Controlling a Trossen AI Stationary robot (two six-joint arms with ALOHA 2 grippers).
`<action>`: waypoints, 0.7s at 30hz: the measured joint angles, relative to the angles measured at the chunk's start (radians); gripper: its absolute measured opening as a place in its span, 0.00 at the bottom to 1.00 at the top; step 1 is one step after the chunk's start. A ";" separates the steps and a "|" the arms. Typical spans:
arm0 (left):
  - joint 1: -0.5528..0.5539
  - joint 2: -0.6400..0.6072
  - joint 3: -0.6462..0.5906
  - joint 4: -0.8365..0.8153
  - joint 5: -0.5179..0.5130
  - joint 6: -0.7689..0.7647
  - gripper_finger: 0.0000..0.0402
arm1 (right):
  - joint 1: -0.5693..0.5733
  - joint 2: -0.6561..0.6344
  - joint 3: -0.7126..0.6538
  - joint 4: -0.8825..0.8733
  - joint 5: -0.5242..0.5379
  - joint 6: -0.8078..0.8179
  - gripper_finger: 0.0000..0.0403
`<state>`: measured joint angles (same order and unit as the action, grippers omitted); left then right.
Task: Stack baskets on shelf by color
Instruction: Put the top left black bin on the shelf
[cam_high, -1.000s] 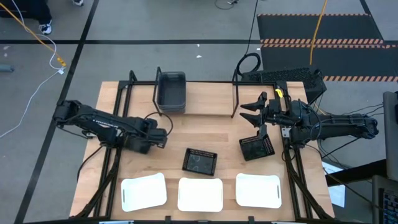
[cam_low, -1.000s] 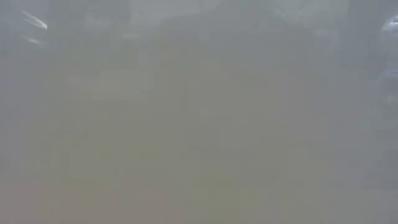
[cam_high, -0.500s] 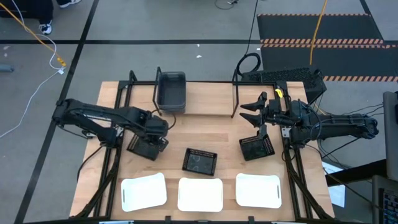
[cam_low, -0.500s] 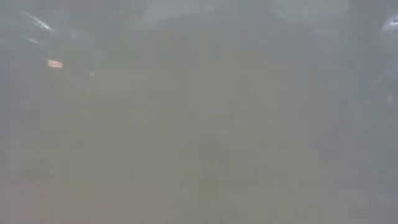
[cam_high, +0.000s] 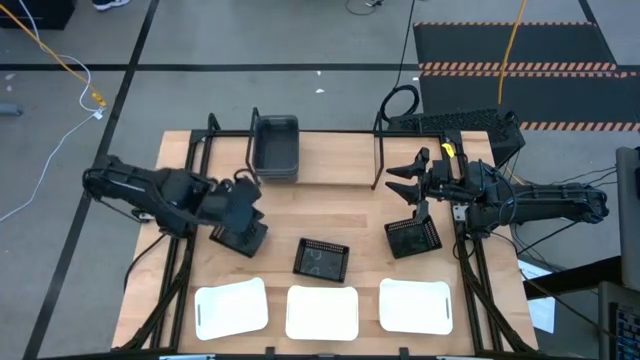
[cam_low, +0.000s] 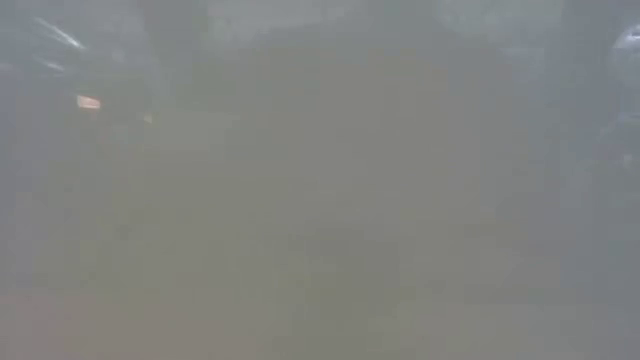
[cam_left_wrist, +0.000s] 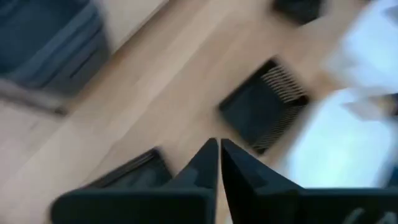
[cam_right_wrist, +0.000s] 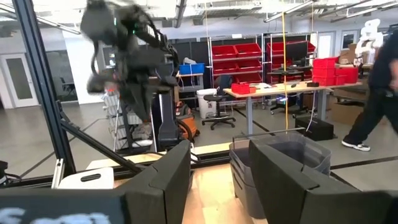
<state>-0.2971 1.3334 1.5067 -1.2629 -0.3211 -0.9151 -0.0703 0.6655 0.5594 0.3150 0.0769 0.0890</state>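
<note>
My left gripper is nearly shut, empty, raised above small black mesh-walled plastic basket; light, flexible, may tilt. Right gripper spread, idle.

Beyond the fingers, red bins are shelved, an office chair is parked beside a workbench, and a person is seen walking.
</note>
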 joint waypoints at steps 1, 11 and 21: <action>0.007 0.007 -0.033 -0.013 -0.002 -0.029 0.08 | 0.000 0.000 0.000 -0.001 0.000 0.000 0.39; 0.120 0.060 -0.439 0.393 0.240 -0.037 0.44 | 0.000 0.000 0.000 0.000 0.000 -0.026 0.39; 0.193 0.139 -0.561 0.388 0.297 -0.112 0.58 | 0.000 0.000 0.000 -0.010 0.000 -0.034 0.39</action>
<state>-0.1044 1.4719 0.9453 -0.8749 -0.0241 -1.0275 -0.0704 0.6659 0.5591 0.3051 0.0769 0.0547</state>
